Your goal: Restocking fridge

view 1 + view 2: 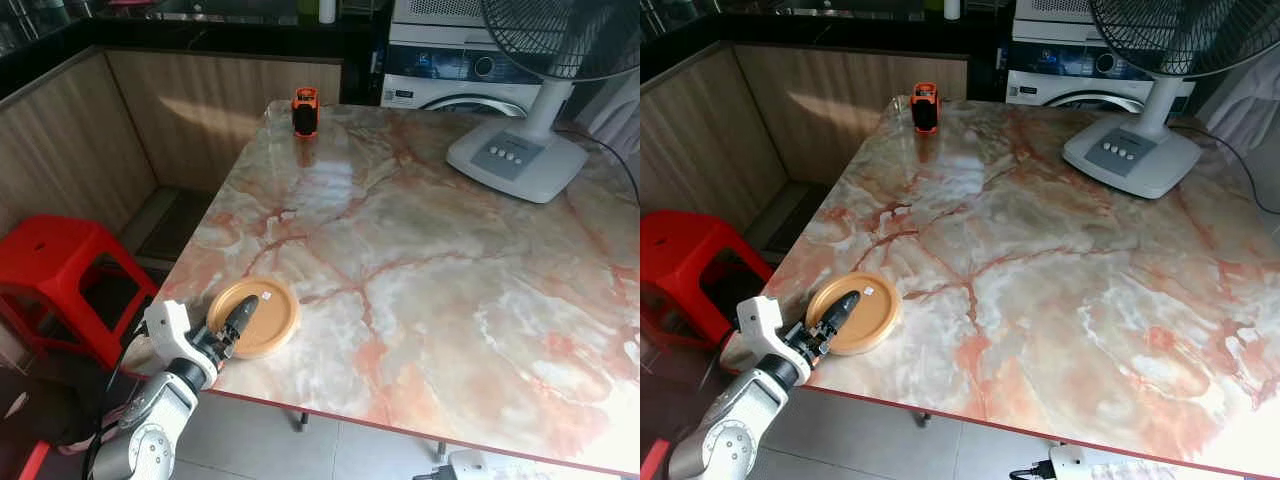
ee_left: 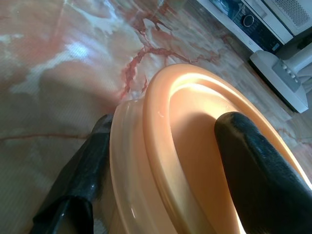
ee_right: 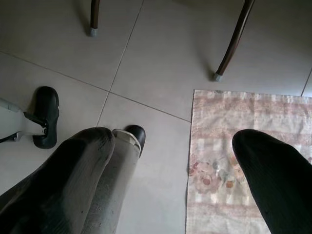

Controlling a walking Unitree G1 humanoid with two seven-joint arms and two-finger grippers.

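From head height we are looking forward and down across the marble table (image 1: 420, 270); both eye views are sharing it. Our left wrist camera is sitting very close to the orange dish (image 2: 195, 146), facing along the tabletop. Our right wrist camera is pointing down at the tiled floor (image 3: 146, 63) and a rug (image 3: 219, 156).
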